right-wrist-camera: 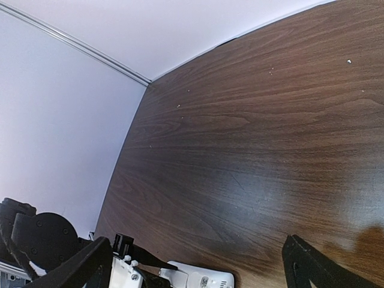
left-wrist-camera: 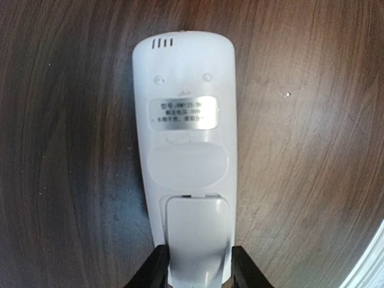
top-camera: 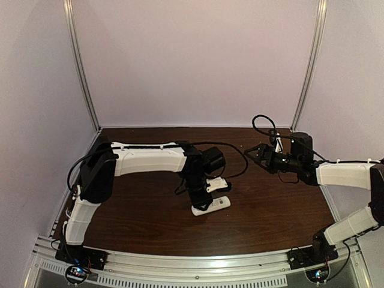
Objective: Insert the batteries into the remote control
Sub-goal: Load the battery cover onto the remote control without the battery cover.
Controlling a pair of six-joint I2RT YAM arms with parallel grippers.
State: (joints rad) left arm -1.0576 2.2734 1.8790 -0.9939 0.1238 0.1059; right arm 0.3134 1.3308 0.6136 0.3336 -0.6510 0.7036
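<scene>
The remote control (left-wrist-camera: 183, 156) lies back-up on the wooden table (top-camera: 270, 204), its white battery cover (left-wrist-camera: 197, 231) loose over the bay. My left gripper (left-wrist-camera: 198, 264) points down at the remote's near end, one black finger on each side. A thin gap shows at the right finger, so it stands open. In the top view the remote (top-camera: 215, 205) lies mid-table under the left gripper (top-camera: 203, 203). My right gripper (top-camera: 252, 150) hangs wide open and empty above the table's back right. Its wrist view catches the remote (right-wrist-camera: 201, 279) at the bottom edge. The batteries are out of view.
Pale walls with metal corner posts (top-camera: 84, 72) close the table on three sides. A black cable (top-camera: 237, 157) loops over the table behind the left wrist. The left arm's joint (right-wrist-camera: 36, 237) shows low left in the right wrist view.
</scene>
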